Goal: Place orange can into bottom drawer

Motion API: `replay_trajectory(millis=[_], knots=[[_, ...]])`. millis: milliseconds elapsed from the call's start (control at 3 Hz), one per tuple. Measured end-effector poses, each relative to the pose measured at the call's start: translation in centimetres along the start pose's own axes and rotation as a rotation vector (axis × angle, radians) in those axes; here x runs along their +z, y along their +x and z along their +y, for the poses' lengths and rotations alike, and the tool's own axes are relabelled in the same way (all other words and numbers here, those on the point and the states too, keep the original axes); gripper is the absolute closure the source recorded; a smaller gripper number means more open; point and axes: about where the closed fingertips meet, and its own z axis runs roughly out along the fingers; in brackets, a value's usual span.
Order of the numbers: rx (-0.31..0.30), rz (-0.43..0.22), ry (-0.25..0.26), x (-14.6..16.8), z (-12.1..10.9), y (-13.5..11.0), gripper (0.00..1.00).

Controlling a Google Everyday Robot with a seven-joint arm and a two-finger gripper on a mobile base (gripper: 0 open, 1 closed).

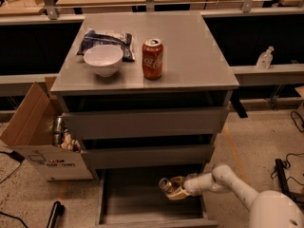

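Note:
The orange can (166, 184) lies tipped on its side in my gripper (174, 189), silver top pointing left. My gripper is shut on it and holds it over the right part of the open bottom drawer (109, 207), just above the drawer's grey floor. My white arm reaches in from the lower right. The two upper drawers of the grey cabinet are pushed in.
On the cabinet top stand a red Coca-Cola can (152, 58), a white bowl (103, 59) and a dark snack bag (105, 40). An open cardboard box (35, 137) with items sits left of the cabinet. A black object (54, 214) lies on the floor at lower left.

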Motion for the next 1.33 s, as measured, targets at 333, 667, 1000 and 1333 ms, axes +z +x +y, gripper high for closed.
replay_trajectory(millis=[333,667,1000,1333], knots=[[0.011,0.002,-0.032,1.8,0.3,1.9,0.79],[0.081,0.078,-0.071,4.6,1.0,5.1,0.48],[0.099,0.128,-0.094,5.9,1.2,6.2,0.25],[0.137,0.126,-0.065,6.1,1.1,6.8,0.0]])
